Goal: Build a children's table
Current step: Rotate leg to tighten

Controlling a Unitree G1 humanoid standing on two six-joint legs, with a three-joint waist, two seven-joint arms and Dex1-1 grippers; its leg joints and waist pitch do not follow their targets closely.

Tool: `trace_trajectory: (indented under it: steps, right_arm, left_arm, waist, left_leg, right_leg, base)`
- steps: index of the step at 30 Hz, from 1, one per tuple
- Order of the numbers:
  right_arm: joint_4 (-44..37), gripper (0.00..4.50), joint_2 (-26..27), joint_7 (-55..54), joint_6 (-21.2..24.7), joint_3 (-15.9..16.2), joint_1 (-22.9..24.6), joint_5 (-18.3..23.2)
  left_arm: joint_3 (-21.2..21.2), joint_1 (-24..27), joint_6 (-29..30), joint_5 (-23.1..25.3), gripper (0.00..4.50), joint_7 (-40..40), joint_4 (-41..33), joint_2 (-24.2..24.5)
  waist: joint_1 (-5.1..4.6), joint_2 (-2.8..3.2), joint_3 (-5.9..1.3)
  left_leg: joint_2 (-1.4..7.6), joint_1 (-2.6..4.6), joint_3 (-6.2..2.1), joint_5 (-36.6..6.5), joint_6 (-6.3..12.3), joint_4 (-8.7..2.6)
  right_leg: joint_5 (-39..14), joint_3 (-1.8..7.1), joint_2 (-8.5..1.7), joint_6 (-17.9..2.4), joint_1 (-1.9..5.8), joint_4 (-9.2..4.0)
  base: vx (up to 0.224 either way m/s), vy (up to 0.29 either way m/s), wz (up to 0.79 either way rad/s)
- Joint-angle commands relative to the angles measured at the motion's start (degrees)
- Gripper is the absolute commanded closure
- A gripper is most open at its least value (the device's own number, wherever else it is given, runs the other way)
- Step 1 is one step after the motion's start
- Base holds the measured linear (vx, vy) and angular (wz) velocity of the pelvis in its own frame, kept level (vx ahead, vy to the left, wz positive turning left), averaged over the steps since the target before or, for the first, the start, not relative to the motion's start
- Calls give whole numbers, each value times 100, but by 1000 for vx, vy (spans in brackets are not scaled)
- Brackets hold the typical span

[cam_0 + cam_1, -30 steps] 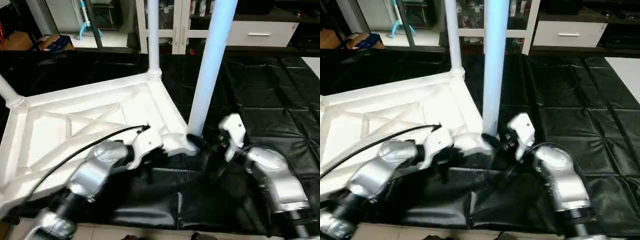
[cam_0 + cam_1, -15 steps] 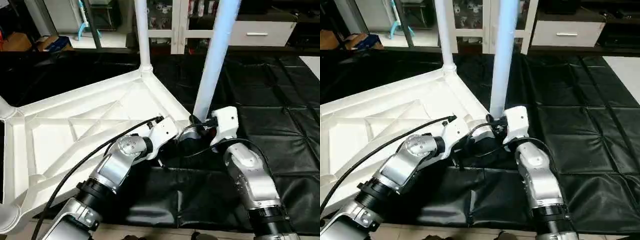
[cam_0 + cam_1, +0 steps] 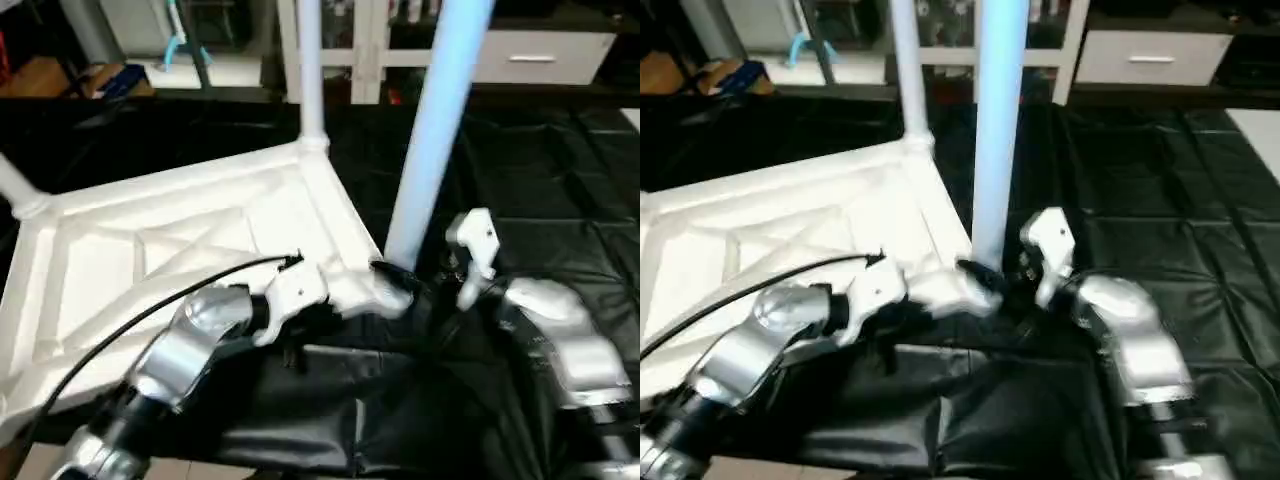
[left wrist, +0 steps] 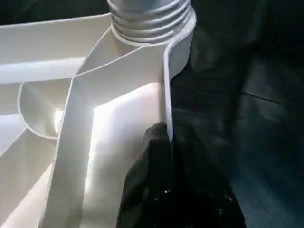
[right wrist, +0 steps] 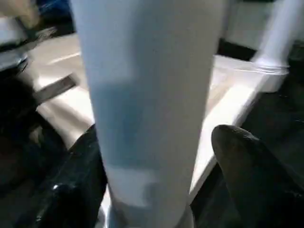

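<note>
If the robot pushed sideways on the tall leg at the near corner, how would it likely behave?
The near leg is a long smooth tube, so fingers would probably slip along it. Its threaded base sits in the tabletop corner socket, so it would likely lever the light-looking, upside-down top rather than topple alone. The left gripper, pinching the rim, should steady it.

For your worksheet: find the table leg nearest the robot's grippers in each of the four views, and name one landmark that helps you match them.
Left eye view: nearest leg, right of centre, upright.
Right eye view: centre.
Left wrist view: its threaded base, in the corner socket.
Right wrist view: between the right gripper's fingers.
Shared landmark: the tabletop corner.
</note>
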Motion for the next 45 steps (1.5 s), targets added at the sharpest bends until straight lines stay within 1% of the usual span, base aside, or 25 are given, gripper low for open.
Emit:
trace_trajectory:
  steps: [1, 4, 5, 6, 7, 8, 11, 14, 15, 17, 20, 24, 26, 28, 30, 32, 36, 37, 39, 40, 41, 42, 43, 44, 45]
  right_arm:
    - [-228, 109, -218, 465, -43, 30, 82, 173]
    - [-265, 109, -407, 832, -137, 67, 152, 251]
    - [-292, 109, -467, 970, -148, 89, 189, 292]
    - [-303, 109, -505, 1066, -147, 102, 204, 322]
    - [-326, 109, -544, 1171, -160, 123, 234, 348]
    - [-322, 109, -572, 1245, -185, 139, 244, 365]
    - [-287, 109, -582, 1370, -250, 186, 257, 380]
    - [-252, 109, -560, 1426, -305, 230, 264, 354]
    - [-238, 125, -558, 1437, -319, 251, 266, 329]
    - [-157, 125, -564, 1434, -417, 304, 256, 219]
    - [-40, 155, -554, 1409, -479, 306, 221, 165]
    - [25, 177, -552, 1412, -472, 281, 172, 171]
    - [50, 210, -556, 1423, -489, 279, 158, 166]
    - [60, 215, -564, 1428, -507, 287, 159, 155]
    - [80, 225, -566, 1441, -526, 297, 158, 153]
    - [92, 248, -560, 1435, -527, 302, 158, 162]
    - [99, 263, -501, 1349, -477, 285, 171, 204]
    - [107, 265, -457, 1278, -445, 264, 174, 219]
    - [191, 267, -199, 678, -327, 218, 173, 54]
    - [195, 267, -159, 576, -301, 220, 180, 18]
    - [195, 267, -59, 322, -235, 231, 204, -74]
    - [191, 267, -21, 223, -204, 235, 214, -107]
    - [191, 268, -21, 223, -204, 235, 214, -107]
    - [198, 268, 41, 23, -185, 237, 223, -202]
    - [226, 268, 148, -387, -141, 266, 219, -449]
  left_arm:
    - [-163, 278, -36, -220, 450, -323, 56, 78]
    - [-91, 335, -73, -259, 450, -439, 52, 160]
    - [-70, 350, -82, -277, 450, -469, 58, 185]
    - [-57, 360, -79, -291, 450, -496, 51, 202]
    - [-41, 369, -77, -299, 450, -513, 44, 220]
    - [-31, 377, -68, -305, 450, -526, 25, 235]
    - [-26, 384, -33, -335, 450, -525, -17, 262]
    - [-21, 387, -27, -322, 450, -530, -20, 253]
    - [-15, 390, -30, -306, 450, -535, -15, 242]
    - [-10, 390, -31, -282, 450, -542, -9, 233]
    - [-17, 377, -37, -280, 450, -537, 5, 239]
    - [-28, 361, -41, -285, 450, -528, 17, 251]
    - [-31, 353, -37, -284, 450, -526, 17, 254]
    - [-30, 354, -35, -280, 450, -527, 15, 253]
    - [-25, 353, -35, -274, 450, -530, 18, 251]
    - [-28, 353, -35, -267, 450, -529, 21, 251]
    - [-29, 347, -35, -262, 450, -516, 29, 242]
    - [-31, 343, -38, -257, 450, -508, 35, 236]
    - [-41, 267, -45, -208, 450, -415, 109, 149]
    - [-41, 243, -45, -193, 450, -381, 129, 122]
    - [-42, 175, -42, -148, 450, -280, 185, 46]
    - [-41, 144, -40, -127, 450, -233, 210, 13]
    - [-41, 144, -40, -127, 450, -233, 210, 13]
    - [-44, 101, -47, -94, 450, -172, 255, -28]
    - [-51, 11, -38, -21, 450, -40, 343, -110]
  waist:
    - [5, -113, -331]
    - [11, -143, -300]
    - [8, -146, -293]
    - [7, -138, -275]
    - [2, -139, -272]
    - [-5, -145, -276]
    - [-26, -149, -292]
    - [-31, -148, -313]
    - [-30, -148, -317]
    - [-28, -145, -318]
    - [-25, -145, -323]
    - [-28, -142, -319]
    - [-25, -132, -317]
    - [-30, -149, -326]
    - [-26, -145, -333]
    - [-20, -144, -331]
    - [-22, -146, -329]
    - [-22, -139, -329]
    - [-31, -145, -327]
    - [-34, -143, -319]
    - [-50, -149, -301]
    - [-60, -145, -288]
    - [-66, -148, -279]
    - [-72, -147, -271]
    - [-82, -152, -262]
  left_leg:
    - [645, 123, -308, -418, 918, -400]
    - [658, 133, -312, -865, 763, -439]
    - [659, 133, -310, -953, 727, -445]
    - [668, 143, -320, -1134, 628, -471]
    - [667, 145, -322, -1223, 580, -478]
    - [664, 151, -334, -1330, 474, -487]
    - [657, 140, -333, -1181, 485, -481]
    - [650, 134, -321, -930, 603, -450]
    - [650, 132, -321, -894, 622, -446]
    - [647, 129, -319, -838, 676, -437]
    - [647, 128, -319, -808, 713, -428]
    - [647, 131, -321, -865, 702, -431]
    - [649, 133, -322, -880, 689, -433]
    - [647, 134, -319, -837, 695, -428]
    - [643, 132, -318, -737, 743, -413]
    - [646, 128, -318, -723, 766, -411]
    - [646, 128, -320, -762, 763, -413]
    - [647, 130, -321, -763, 758, -414]
    - [641, 128, -317, -783, 738, -416]
    - [641, 124, -316, -814, 717, -421]
    - [637, 105, -326, -961, 642, -439]
    - [636, 129, -330, -1222, 518, -453]
    - [639, 133, -338, -1333, 454, -462]
    - [641, 145, -350, -1553, 284, -482]
    - [642, 143, -352, -1613, 226, -493]
  right_leg:
    - [-146, 169, -369, -1672, 216, -184]
    - [-846, 180, -376, -1603, 212, -257]
    - [-971, 185, -372, -1584, 207, -270]
    - [-1234, 190, -372, -1529, 197, -294]
    - [-1341, 192, -371, -1504, 194, -303]
    - [-1496, 201, -374, -1439, 192, -315]
    - [-1296, 201, -365, -1459, 193, -297]
    - [-961, 199, -374, -1537, 204, -271]
    - [-912, 197, -376, -1556, 209, -262]
    - [-837, 195, -377, -1581, 212, -257]
    - [-835, 188, -379, -1600, 217, -256]
    - [-920, 184, -366, -1599, 218, -261]
    - [-934, 183, -366, -1595, 216, -260]
    - [-860, 181, -362, -1599, 219, -252]
    - [-743, 179, -367, -1632, 225, -237]
    - [-751, 180, -372, -1636, 229, -237]
    - [-847, 177, -366, -1618, 227, -245]
    - [-851, 178, -367, -1620, 226, -244]
    - [-909, 181, -363, -1615, 215, -255]
    - [-967, 183, -363, -1610, 210, -262]
    - [-1183, 186, -361, -1566, 207, -277]
    - [-1518, 192, -359, -1496, 183, -307]
    - [-1668, 195, -361, -1450, 181, -322]
    - [-1996, 200, -364, -1326, 169, -346]
    - [-2085, 204, -356, -1285, 152, -356]
  base:
    - [0, 0, 0]
    - [0, 0, 0]
    - [0, 0, 0]
    - [0, 0, 0]
    - [0, 0, 0]
    - [0, 0, 0]
    - [0, 0, 0]
    - [0, 0, 0]
    - [0, 0, 0]
    - [0, 0, 0]
    - [0, 0, 0]
    - [0, 0, 0]
    - [0, 0, 0]
    - [0, 0, 0]
    - [0, 0, 0]
    - [0, 0, 0]
    - [0, 0, 0]
    - [0, 0, 0]
    - [0, 0, 0]
    - [0, 0, 0]
    - [0, 0, 0]
    - [0, 0, 0]
    - [0, 0, 0]
    - [0, 0, 0]
    - [0, 0, 0]
